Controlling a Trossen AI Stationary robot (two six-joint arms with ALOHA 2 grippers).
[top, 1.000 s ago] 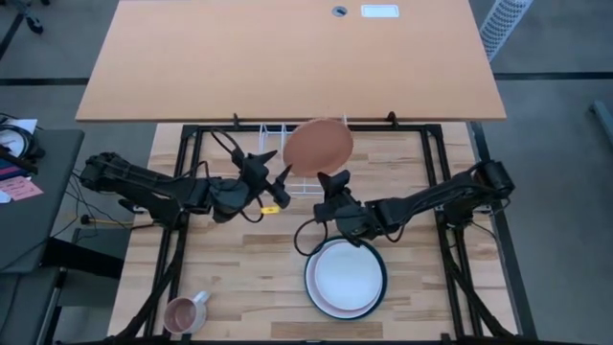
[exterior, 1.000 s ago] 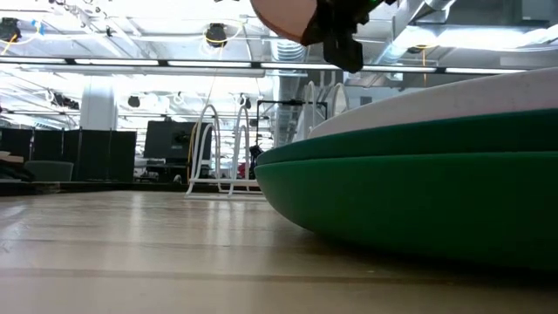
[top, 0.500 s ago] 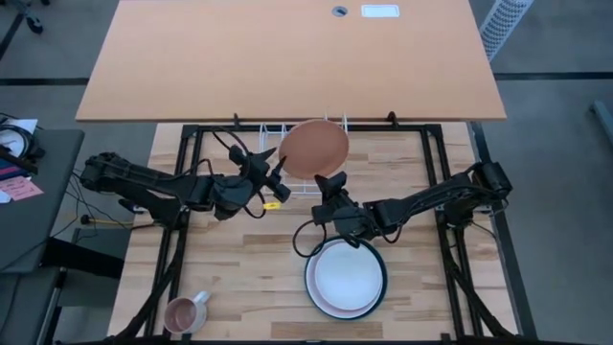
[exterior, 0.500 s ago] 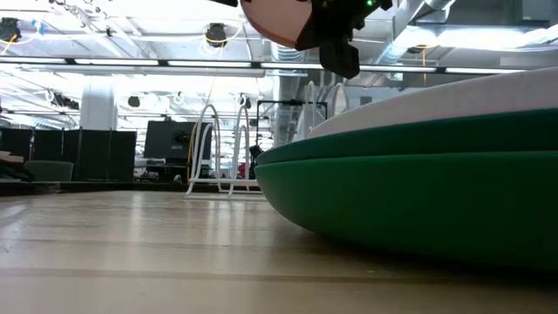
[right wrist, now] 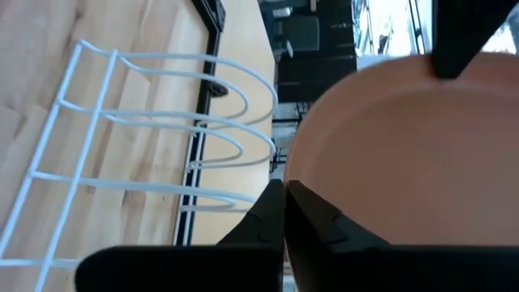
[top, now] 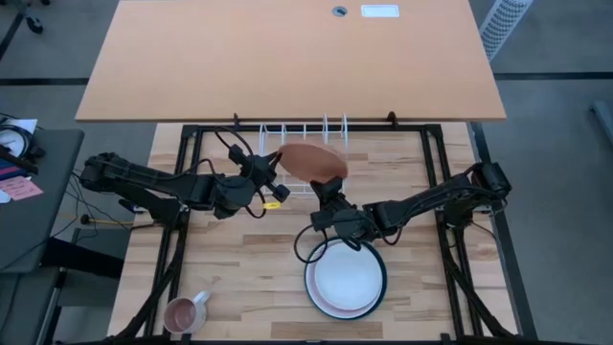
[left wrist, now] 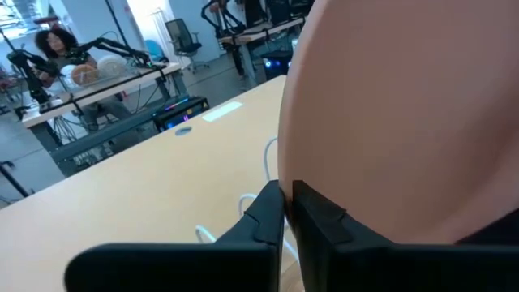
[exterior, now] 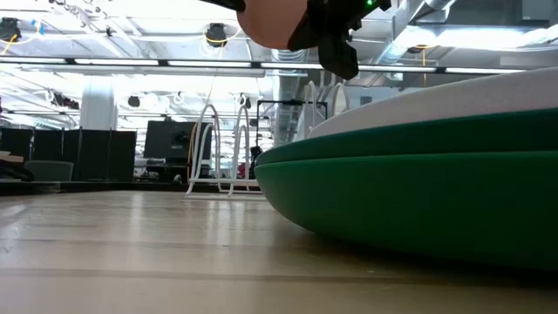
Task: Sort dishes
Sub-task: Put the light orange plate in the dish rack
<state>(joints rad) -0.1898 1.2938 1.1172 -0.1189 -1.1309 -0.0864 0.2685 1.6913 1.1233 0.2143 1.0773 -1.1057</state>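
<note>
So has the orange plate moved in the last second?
Yes. In the high view the orange plate has shifted left and down along the rack, and looks more tilted.

We see a table of pale wooden planks, smooth with visible grain, on a black metal frame. On it, the white wire rack looks like thin coated metal rod. Over the rack, the orange-brown plate has a matt, smooth face. The white plate and dark green plate near the table's front edge look smooth with a soft sheen. The small pink mug looks glazed.
</note>
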